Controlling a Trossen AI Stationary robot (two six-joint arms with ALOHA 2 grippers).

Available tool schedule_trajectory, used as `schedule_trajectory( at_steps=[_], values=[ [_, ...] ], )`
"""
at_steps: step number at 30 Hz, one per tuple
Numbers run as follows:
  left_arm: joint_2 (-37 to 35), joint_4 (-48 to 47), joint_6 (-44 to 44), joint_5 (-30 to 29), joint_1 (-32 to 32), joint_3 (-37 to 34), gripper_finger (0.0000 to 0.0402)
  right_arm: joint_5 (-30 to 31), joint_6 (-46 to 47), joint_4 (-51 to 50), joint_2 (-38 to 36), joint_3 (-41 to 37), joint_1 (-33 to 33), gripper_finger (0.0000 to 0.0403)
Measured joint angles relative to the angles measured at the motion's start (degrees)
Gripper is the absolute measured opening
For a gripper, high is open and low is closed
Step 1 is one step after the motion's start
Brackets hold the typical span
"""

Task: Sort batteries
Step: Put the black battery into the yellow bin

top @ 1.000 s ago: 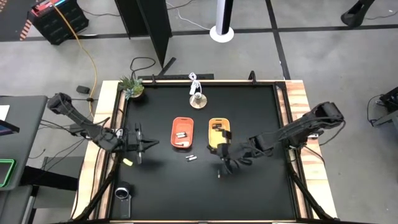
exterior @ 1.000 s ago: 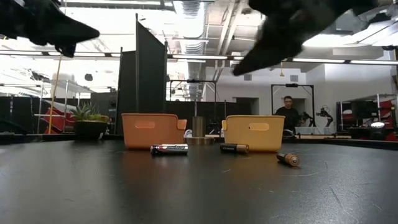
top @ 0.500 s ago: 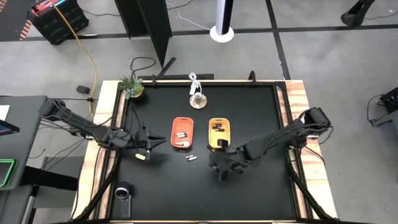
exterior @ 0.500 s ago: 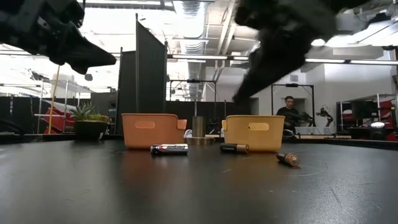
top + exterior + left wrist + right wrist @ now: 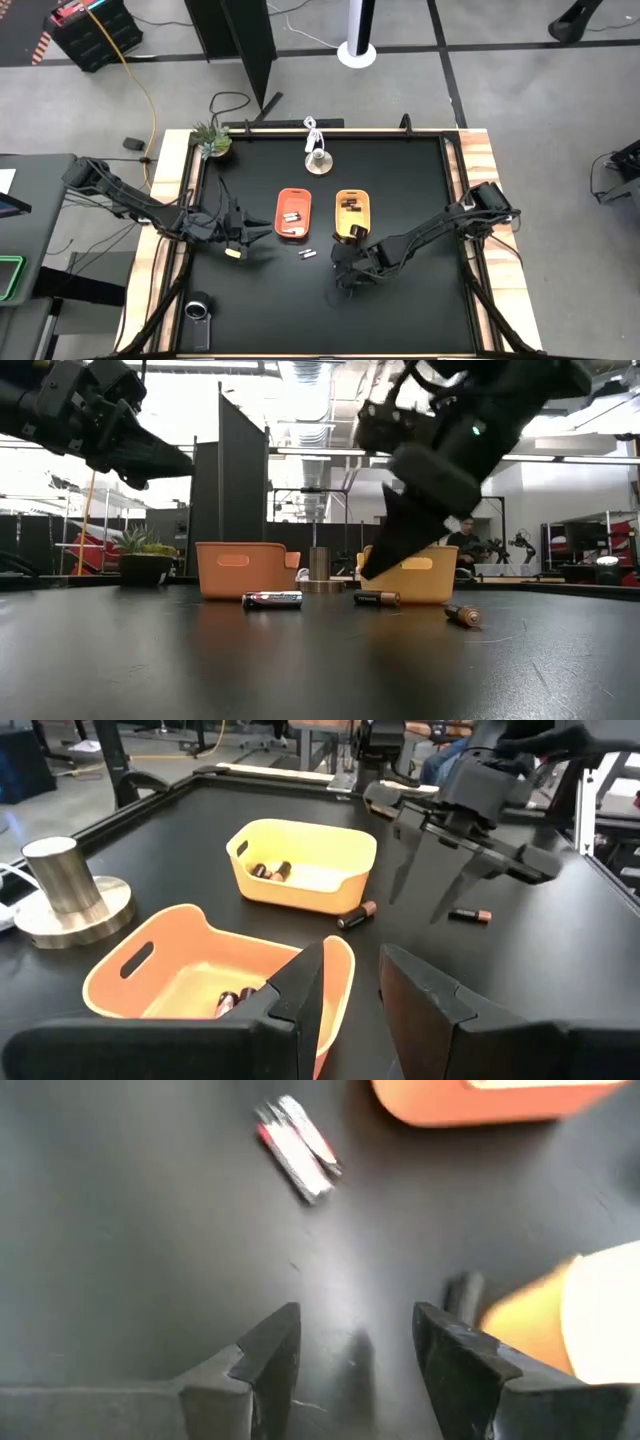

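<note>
Lying flat, silver-red battery long axis diagonal; right gripper fingers spread above table; left gripper fingers apart.

Black matte tabletop w/ pale wood edging. Centre: orange oval plastic tray, and right beside it at its 3 o'clock, yellow oval plastic tray, small gap between. At 12 o'clock from the pair, near the far edge, a silver metal cylinder on a round disc base, upright. Small green potted plant at approx. 10 o'clock, on the corner. Dark round-lensed device at 7 o'clock, near edge. Low view: person in dark top standing in the room behind.
</note>
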Motion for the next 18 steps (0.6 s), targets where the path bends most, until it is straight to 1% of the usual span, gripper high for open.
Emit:
schedule_trajectory(
  at_steps=[2,5,7,9,12,15,18],
  values=[
    [0.63,0.47,-0.13,0.00,-0.04,0.00,0.0098,2.56,1.45,-1.97,0.31,-0.17,0.30,0.0209],
    [1.30,0.47,-0.74,0.00,-0.35,0.00,0.0098,6.46,2.15,-2.23,0.18,-0.07,0.22,0.0209],
    [1.85,0.80,-1.17,-0.02,-0.65,0.00,0.0098,7.63,2.16,-2.16,0.15,-0.07,-0.11,0.0209],
    [2.28,1.48,-1.29,0.02,-1.04,0.00,0.0098,7.53,2.15,-2.40,0.19,-0.09,-0.84,0.0208],
    [2.93,3.29,-1.29,0.02,-1.44,0.00,0.0098,5.19,2.09,-2.52,0.17,-0.09,-1.84,0.0208],
    [2.94,3.37,-1.29,0.02,-1.70,0.00,0.0098,4.57,1.88,-2.71,0.19,-0.09,-2.25,0.0208],
    [2.94,3.46,-1.29,0.02,-1.70,0.00,0.0098,2.66,2.46,-3.51,0.19,-0.09,-2.98,0.0208]
  ],
)
